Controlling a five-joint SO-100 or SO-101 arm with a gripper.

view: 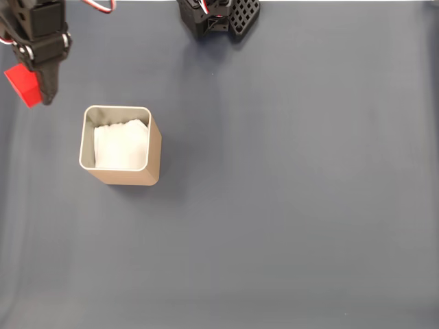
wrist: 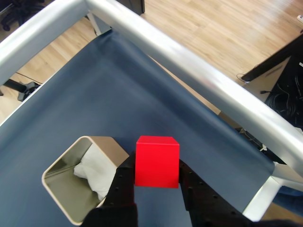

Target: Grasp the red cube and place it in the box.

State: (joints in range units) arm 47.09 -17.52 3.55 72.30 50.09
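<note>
The red cube (view: 23,85) hangs above the dark blue table at the upper left of the fixed view, held by my gripper (view: 36,88). In the wrist view the red cube (wrist: 157,161) sits squeezed between the two black fingers (wrist: 124,185), lifted off the cloth, with my gripper (wrist: 156,182) shut on it. The box (view: 121,144), tan with a pale grey rim and white lining, stands upright below and to the right of the cube in the fixed view. In the wrist view the box (wrist: 108,144) lies lower left of the cube, its opening showing the white lining.
The arm's black base (view: 218,16) sits at the top middle of the fixed view. A silver metal frame rail (wrist: 199,80) borders the table's cloth (wrist: 118,99) in the wrist view, with wooden floor beyond.
</note>
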